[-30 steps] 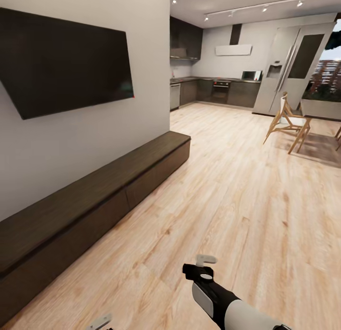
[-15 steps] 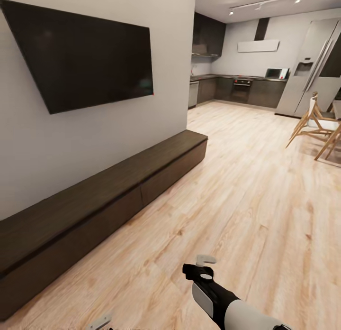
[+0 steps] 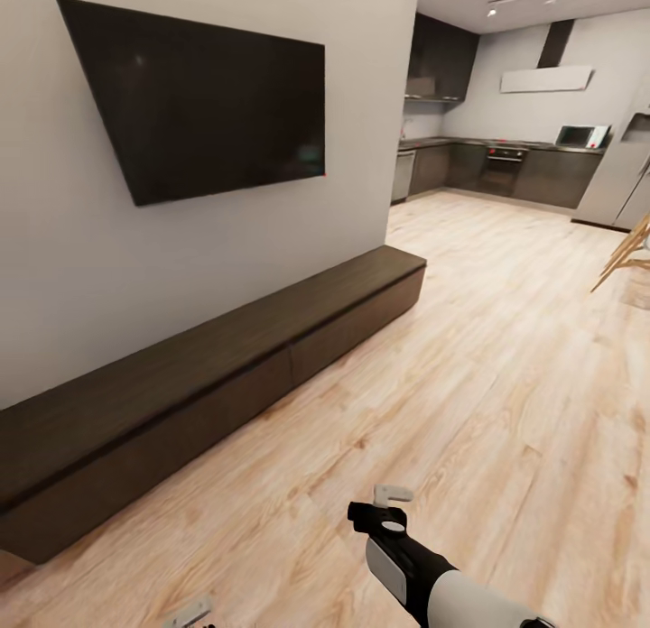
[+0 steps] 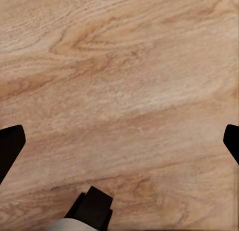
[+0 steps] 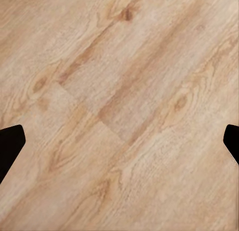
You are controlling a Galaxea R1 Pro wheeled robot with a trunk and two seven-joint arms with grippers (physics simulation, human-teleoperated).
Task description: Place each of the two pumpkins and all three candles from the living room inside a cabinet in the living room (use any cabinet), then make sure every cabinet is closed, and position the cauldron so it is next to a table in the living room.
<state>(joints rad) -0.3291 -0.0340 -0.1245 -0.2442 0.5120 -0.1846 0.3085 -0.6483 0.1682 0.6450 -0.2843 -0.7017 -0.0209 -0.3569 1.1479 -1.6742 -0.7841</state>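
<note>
Closed dark cabinet (image 3: 217, 375) runs along the wall from nine toward one o'clock, while both grippers, left (image 4: 119, 141) and right (image 5: 119, 141), hang spread wide and empty over wood floor (image 3: 506, 357).

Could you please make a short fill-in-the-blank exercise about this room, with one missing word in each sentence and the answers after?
1. The black TV hangs on the wall above the long dark ____.
2. All drawer fronts of the cabinet are ____.
3. The left gripper and the right gripper are both ____, holding nothing.
4. The floor is made of light ____.

Missing words: cabinet; closed; open; wood
</note>
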